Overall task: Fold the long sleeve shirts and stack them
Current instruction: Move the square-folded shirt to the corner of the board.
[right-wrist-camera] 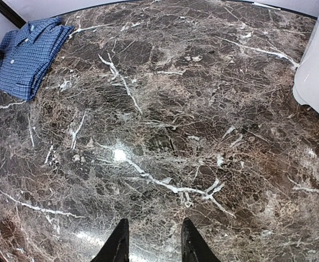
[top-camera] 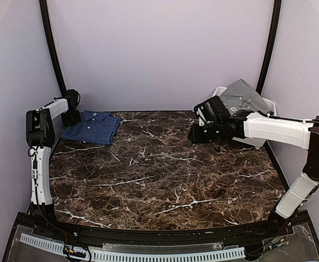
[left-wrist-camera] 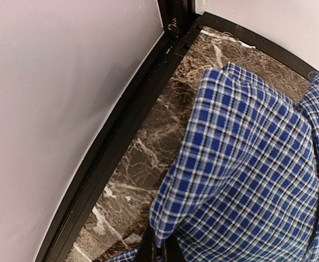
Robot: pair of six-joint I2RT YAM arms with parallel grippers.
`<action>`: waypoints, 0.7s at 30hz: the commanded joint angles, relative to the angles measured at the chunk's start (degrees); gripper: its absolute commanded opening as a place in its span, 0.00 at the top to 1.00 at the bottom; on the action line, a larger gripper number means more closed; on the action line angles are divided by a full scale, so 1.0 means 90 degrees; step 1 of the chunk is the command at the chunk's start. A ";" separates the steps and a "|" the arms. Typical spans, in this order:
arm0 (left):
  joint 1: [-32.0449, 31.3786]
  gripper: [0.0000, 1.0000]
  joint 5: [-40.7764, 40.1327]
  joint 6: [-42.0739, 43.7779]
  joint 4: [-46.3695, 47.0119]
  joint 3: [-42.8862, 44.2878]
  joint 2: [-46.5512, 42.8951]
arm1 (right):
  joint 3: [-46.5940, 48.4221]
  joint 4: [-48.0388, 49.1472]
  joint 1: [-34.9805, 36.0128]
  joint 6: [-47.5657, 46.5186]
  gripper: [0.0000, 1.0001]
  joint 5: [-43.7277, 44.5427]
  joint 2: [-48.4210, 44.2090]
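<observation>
Above table [top-camera: 159,164], right arm [top-camera: 274,130] outstretched; jaws apart

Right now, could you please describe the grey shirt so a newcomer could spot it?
At the far right corner of the dark marble table stands a white bin. The grey shirt lies heaped in it, poking above the rim. Unlike the folded blue check shirt at far left, it is plain and unfolded.

No readable txt, labels, brands or nos. anywhere.
</observation>
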 commanded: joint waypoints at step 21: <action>0.0063 0.97 -0.0168 -0.0509 -0.0018 -0.0361 -0.0645 | -0.0125 0.0211 0.0121 0.0100 0.70 -0.0065 -0.0142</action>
